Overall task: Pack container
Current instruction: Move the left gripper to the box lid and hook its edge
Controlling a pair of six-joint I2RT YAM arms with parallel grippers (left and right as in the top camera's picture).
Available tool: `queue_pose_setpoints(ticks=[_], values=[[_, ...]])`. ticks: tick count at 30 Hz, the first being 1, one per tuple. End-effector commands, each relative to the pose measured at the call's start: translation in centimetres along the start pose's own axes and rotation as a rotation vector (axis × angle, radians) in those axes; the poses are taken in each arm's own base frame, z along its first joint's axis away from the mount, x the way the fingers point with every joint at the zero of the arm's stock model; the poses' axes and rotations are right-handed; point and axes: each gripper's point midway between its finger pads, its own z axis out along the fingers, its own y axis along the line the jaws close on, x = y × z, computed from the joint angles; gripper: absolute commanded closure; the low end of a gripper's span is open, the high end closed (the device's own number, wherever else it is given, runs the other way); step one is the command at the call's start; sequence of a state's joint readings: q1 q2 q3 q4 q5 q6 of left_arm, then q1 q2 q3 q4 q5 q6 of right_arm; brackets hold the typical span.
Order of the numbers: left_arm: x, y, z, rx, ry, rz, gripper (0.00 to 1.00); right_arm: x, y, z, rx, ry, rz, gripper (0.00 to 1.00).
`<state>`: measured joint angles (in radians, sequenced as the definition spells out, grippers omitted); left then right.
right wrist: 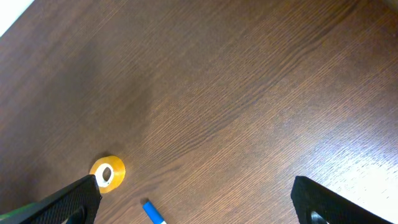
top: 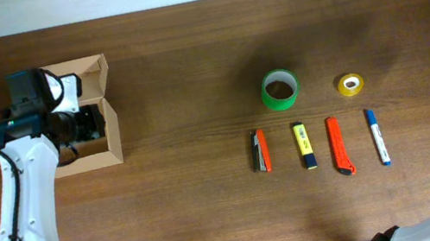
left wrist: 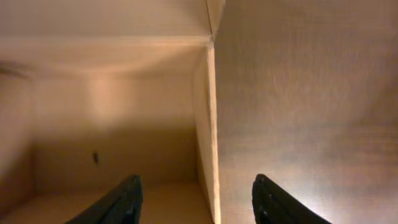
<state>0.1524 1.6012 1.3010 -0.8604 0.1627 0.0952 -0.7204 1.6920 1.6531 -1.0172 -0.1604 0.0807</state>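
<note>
left gripper (left wrist: 196, 186): jaws held apart astride a container (left wrist: 112, 124) wall. right gripper (right wrist: 196, 186): spread, nothing gripped; blue pen (right wrist: 153, 212) ahead, cut off, writing illegible.

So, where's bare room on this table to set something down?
Free: the table between the container and the green tape roll, and the strip along the far edge. Crowded: right of centre, around the yellow tape roll and the four-item row.

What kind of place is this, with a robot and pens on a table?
Probably a robot practice lab. A white robot arm leans over a tan cardboard box on a dark wooden table, and a green tape roll and a blue-and-white marker lie neatly laid out.
</note>
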Motion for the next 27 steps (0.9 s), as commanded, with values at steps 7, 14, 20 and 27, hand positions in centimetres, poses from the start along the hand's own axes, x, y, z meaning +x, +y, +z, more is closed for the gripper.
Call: queue_pose_setpoints(ticks=[7,14,20,27], values=[[1.7,-1.8,2.1,0.015,0.113,0.078,0.44,-0.7,0.3,-0.2,-0.013,-0.016,0.007,0.01],[2.4,-1.0,4.3,-0.028,0.181,0.087,0.44,-0.7,0.3,-0.2,-0.013,-0.016,0.007,0.01],[0.6,-0.1,5.2,-0.073,0.167,0.130,0.44,-0.7,0.3,-0.2,-0.013,-0.016,0.007,0.01],[0.2,0.2,7.3,-0.065,0.198,0.133,0.46,-0.7,0.3,-0.2,-0.013,-0.016,0.007,0.01]])
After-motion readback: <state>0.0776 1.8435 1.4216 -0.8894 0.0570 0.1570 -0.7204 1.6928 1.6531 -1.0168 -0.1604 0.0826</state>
